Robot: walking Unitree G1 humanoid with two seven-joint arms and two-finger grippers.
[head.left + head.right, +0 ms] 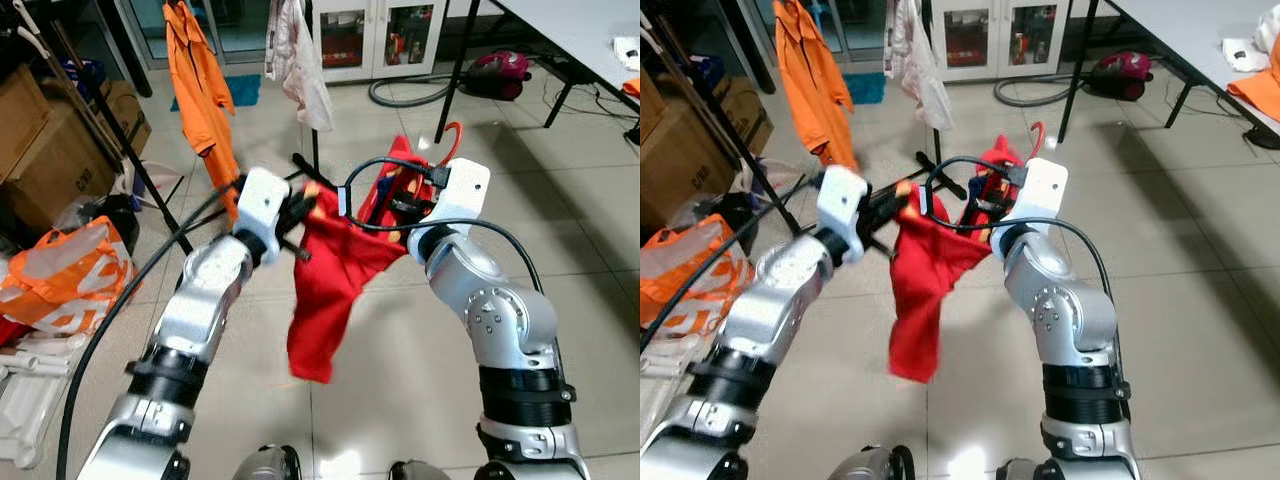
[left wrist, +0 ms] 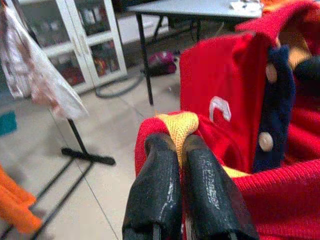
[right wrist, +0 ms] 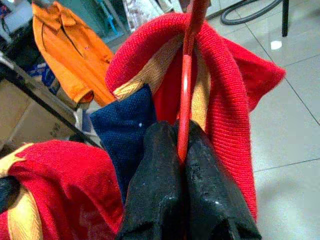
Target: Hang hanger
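A red knit garment [image 1: 325,270] with a navy placket and yellow trim hangs between my two arms above the tiled floor. Its red hanger [image 3: 186,75] runs up through the collar, and the hook [image 1: 456,137] pokes out above. My right gripper [image 3: 182,150] is shut on the hanger's red rod at the collar. My left gripper [image 2: 180,150] is shut on the garment's yellow-trimmed edge [image 2: 179,125], holding that side up. The lower part of the garment droops towards the floor.
A black clothes rack [image 1: 312,120] stands ahead with an orange shirt [image 1: 200,90] and a pale patterned cloth [image 1: 300,55] hung on it. Cardboard boxes [image 1: 45,140] and an orange bag [image 1: 65,275] lie left. A table [image 1: 570,25] and a vacuum cleaner [image 1: 500,72] are at right.
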